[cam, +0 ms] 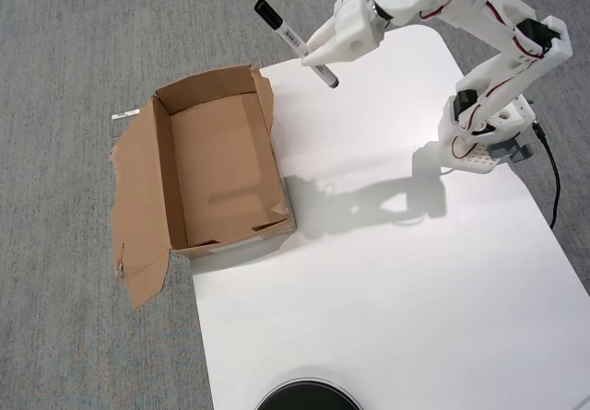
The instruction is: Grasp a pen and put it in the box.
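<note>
In the overhead view the white gripper [320, 55] is shut on the pen [288, 34], a slim white marker with a black cap at its upper left end and a small black tip at its lower right end. The pen is held in the air, slanting, above the table's far left corner and just right of the box's far end. The box [162, 170] is brown cardboard, open at the top, with ragged torn flaps spread to the left. It stands at the table's left edge, its flaps sticking out over the carpet. Its inside looks empty.
The white table [387, 281] fills the right and lower part of the view on grey carpet. The arm's base [486, 138] is clamped at the table's right edge with a black cable. A small white label strip [125, 113] lies left of the box. A black round object [307, 397] sits at the bottom edge.
</note>
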